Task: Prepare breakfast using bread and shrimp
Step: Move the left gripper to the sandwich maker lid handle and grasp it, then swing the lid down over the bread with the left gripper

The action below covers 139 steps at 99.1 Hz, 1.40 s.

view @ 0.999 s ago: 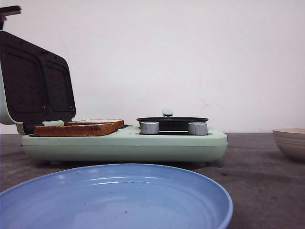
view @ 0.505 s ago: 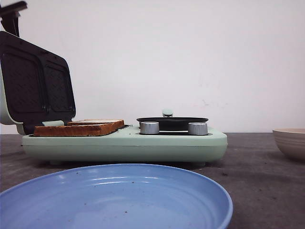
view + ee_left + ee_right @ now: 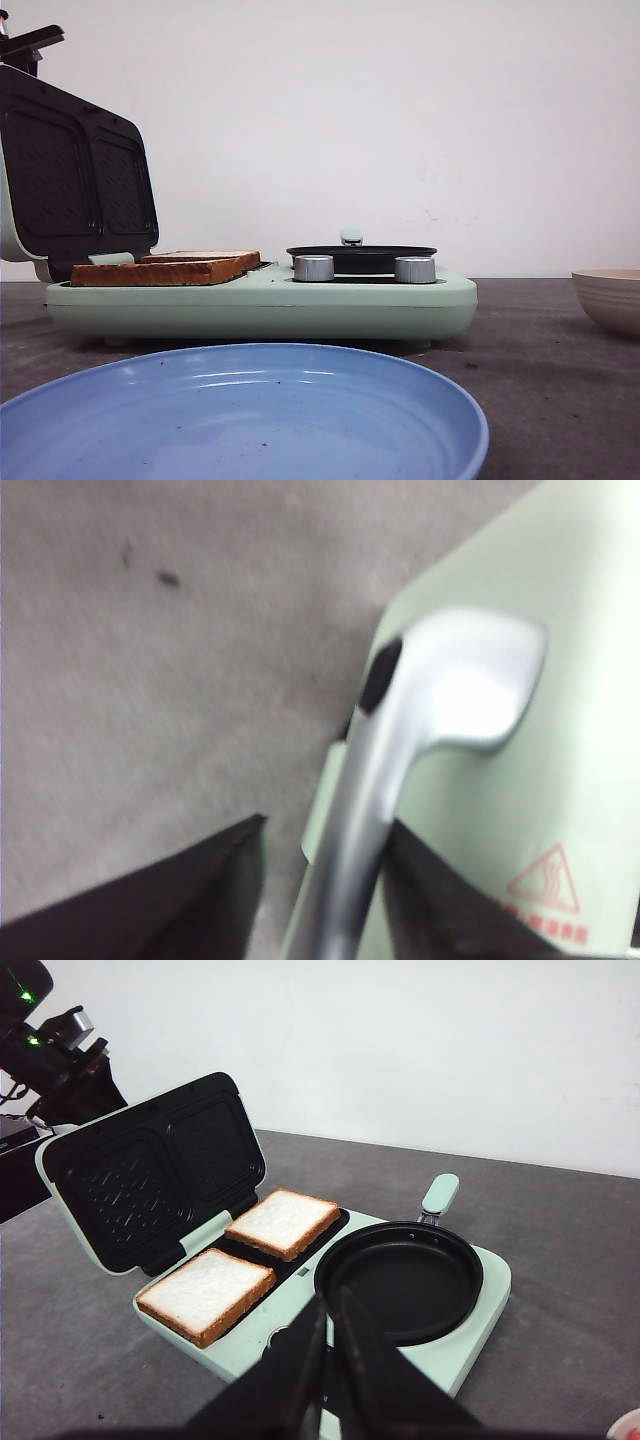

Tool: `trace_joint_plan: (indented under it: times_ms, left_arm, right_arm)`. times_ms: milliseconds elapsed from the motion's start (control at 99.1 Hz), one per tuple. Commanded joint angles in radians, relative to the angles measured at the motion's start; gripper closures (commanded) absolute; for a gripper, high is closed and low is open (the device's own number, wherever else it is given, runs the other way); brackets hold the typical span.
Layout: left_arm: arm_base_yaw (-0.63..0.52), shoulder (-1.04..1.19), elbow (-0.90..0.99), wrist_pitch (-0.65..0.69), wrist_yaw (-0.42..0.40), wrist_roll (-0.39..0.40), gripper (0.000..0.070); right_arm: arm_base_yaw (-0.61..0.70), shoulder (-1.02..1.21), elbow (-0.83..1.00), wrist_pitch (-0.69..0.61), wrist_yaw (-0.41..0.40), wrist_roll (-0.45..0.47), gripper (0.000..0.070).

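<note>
Two bread slices (image 3: 208,1293) (image 3: 283,1222) lie side by side on the open sandwich plate of a mint-green breakfast maker (image 3: 260,300). Its dark lid (image 3: 75,190) stands up at the left. My left gripper (image 3: 325,825) is at the lid's top edge, open around the silver lid handle (image 3: 400,750). One finger touches the handle and the other stands apart from it. My right gripper (image 3: 330,1310) hovers shut and empty, above the maker's front edge near the black pan (image 3: 400,1280). The shrimp is barely in view, in the bowl at the right.
A wide blue plate (image 3: 240,420) fills the near foreground in front of the maker. A beige bowl (image 3: 610,298) stands at the right edge, its inside mostly hidden. Two silver knobs (image 3: 314,268) sit by the pan. A white wall closes the back.
My left gripper has shifted slightly right and down at the top of the lid. The lid, bread and right arm look unchanged.
</note>
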Motion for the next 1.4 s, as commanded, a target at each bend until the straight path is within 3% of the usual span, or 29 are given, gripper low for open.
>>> trace_joint_plan:
  times_ms: [0, 161, 272, 928, 1393]
  left_arm:
    - [0.008, 0.017, 0.028, -0.007, -0.011, -0.023, 0.0559]
    - [0.0, 0.017, 0.028, -0.008, 0.042, -0.023, 0.0568]
    - [-0.007, 0.017, 0.028, -0.006, 0.068, -0.023, 0.07]
    - [-0.15, 0.017, 0.028, 0.068, 0.139, -0.049, 0.07]
    - [-0.328, 0.017, 0.028, 0.183, 0.11, -0.04, 0.07]
  right_arm:
    - [0.006, 0.002, 0.003, 0.008, 0.004, 0.019, 0.07]
    - [0.006, 0.002, 0.003, 0.008, 0.004, 0.02, 0.07]
    - [0.006, 0.002, 0.003, 0.008, 0.003, 0.035, 0.07]
    - [0.006, 0.002, 0.003, 0.008, 0.004, 0.037, 0.07]
    - [0.006, 0.002, 0.003, 0.01, 0.003, 0.037, 0.07]
